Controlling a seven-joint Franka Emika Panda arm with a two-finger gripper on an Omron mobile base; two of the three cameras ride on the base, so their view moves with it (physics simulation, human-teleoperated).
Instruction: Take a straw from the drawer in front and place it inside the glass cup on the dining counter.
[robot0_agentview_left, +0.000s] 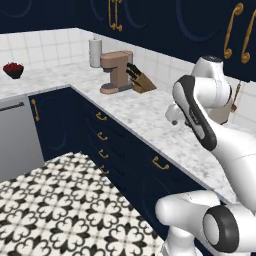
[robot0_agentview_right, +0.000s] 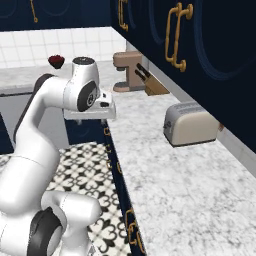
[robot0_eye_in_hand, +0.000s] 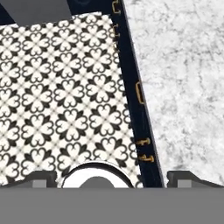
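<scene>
My gripper (robot0_eye_in_hand: 114, 178) hangs open over the edge of the marble worktop (robot0_eye_in_hand: 183, 78), pointing down at the patterned floor, with nothing between its fingertips (robot0_eye_in_hand: 41, 177). In the right base view my white hand (robot0_agentview_right: 90, 113) sits level with the worktop's front edge. Below that edge run shut navy fronts with brass handles. The widest one, with a curved handle (robot0_agentview_left: 160, 163), looks like the drawer (robot0_agentview_left: 150, 175); its handle (robot0_eye_in_hand: 139, 92) also shows from above in the hand view. The straw is hidden. The glass cup and the dining counter are out of view.
On the worktop stand a coffee machine (robot0_agentview_left: 116, 72), a knife block (robot0_agentview_left: 142, 80), a paper roll (robot0_agentview_left: 95, 52), a bowl of red fruit (robot0_agentview_left: 13, 70) and a toaster (robot0_agentview_right: 190, 123). A steel dishwasher (robot0_agentview_left: 17, 137) is at the left. Navy wall cabinets (robot0_agentview_right: 200, 40) hang above.
</scene>
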